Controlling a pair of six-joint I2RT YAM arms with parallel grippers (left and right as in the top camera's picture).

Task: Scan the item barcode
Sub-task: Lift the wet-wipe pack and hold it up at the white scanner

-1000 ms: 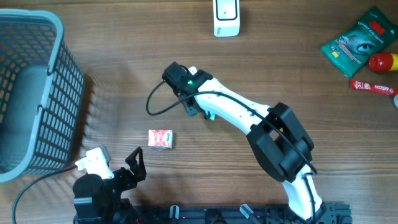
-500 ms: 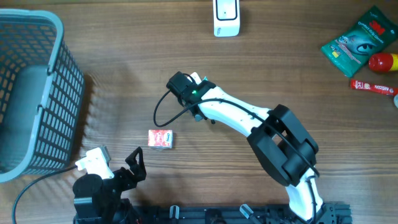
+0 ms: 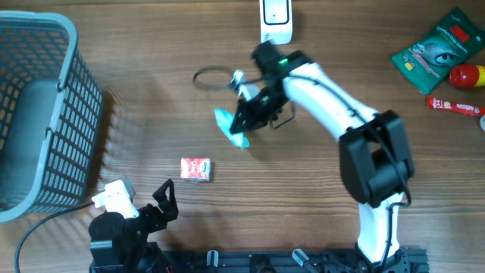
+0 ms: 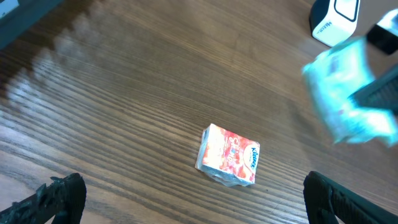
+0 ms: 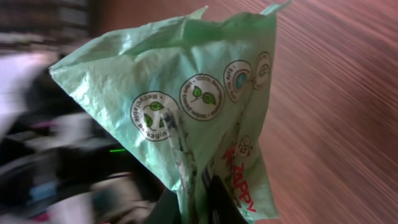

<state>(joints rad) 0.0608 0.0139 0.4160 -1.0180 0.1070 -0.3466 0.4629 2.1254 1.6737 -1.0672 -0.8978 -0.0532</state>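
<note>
Fingers (image 5: 221, 205) of the right gripper (image 3: 244, 120) are pinched nearly together on a thin edge of the packet (image 3: 229, 127), which is the only thing they hold. In the right wrist view the packet fills most of the picture. It is pale green crinkled film with a row of round printed badges and red lettering low down, and its bottom edge is caught between the two dark fingers. No barcode shows on the face turned to that camera.

From overhead the packet sits near the middle of the table, on the near side of the scanner (image 3: 276, 19) and a little to its left, apart from it. The right arm reaches in from the near right, and a loop of black cable (image 3: 212, 74) lies just left of its wrist. In the left wrist view the packet is a blurred pale blue shape at the far right.

At the near left the left gripper (image 3: 140, 199) has its fingers spread wide and holds nothing. A small red and white box (image 3: 195, 168) lies on the wood just beyond it, well apart from the packet. A grey basket (image 3: 72, 91) stands at the far left. At the far right lie a green pouch (image 3: 436, 49), a red and yellow bottle (image 3: 466, 74) and a red sachet (image 3: 453, 106).
</note>
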